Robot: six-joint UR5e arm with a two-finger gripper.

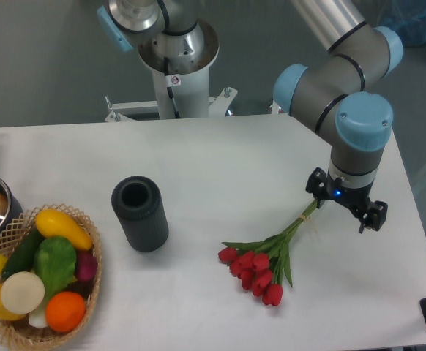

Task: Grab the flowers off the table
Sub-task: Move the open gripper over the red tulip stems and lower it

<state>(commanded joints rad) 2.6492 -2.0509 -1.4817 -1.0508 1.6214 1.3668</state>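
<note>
Red tulip buds with green leaves and long tied stems (266, 262) lie on the white flat counter (220, 168), stems running up-right toward the black two-finger gripper (347, 204). Its fingers stand spread apart and empty at the stem tips; the blooms lie down-left of them.

Bright, even overhead light washes the white tabletop (220, 161) almost to glare. Shadows are faint and soft, hugging the dark cylinder (140, 213) and the flowers (260, 263). Focus is slightly soft throughout, with mild grain in the grey background.
</note>
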